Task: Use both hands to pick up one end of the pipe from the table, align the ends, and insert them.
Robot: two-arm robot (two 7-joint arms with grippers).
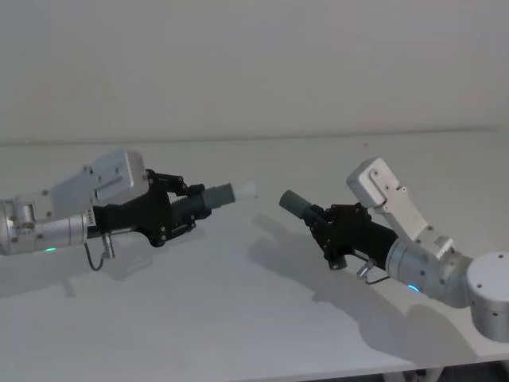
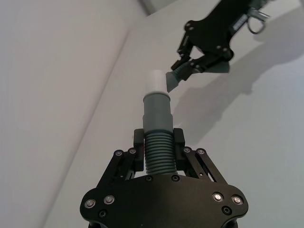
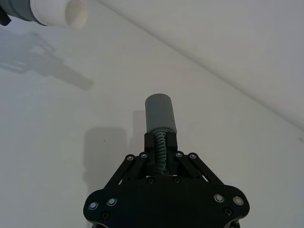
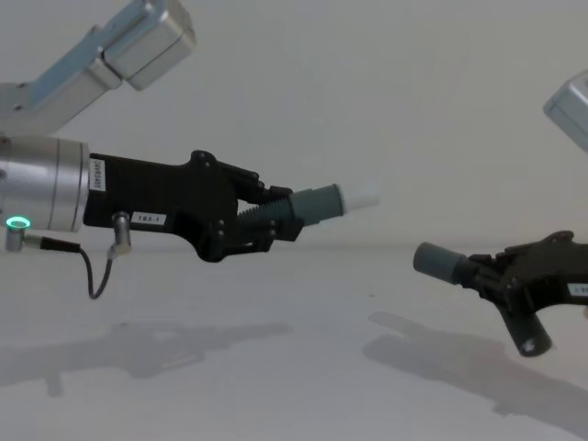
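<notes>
We hold our left gripper clamped, reaching rightward above the table, while our right gripper sits lower, clamped too, angled up-left towards it.

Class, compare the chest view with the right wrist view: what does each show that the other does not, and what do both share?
Chest view alone: the left gripper shut on its ribbed pipe piece, held higher than the right's.

Right wrist view alone: the hollow opening of the white tip, and the right gripper from behind.

Both: the right piece's grey cuff, apart from the tip, above the table.
</notes>
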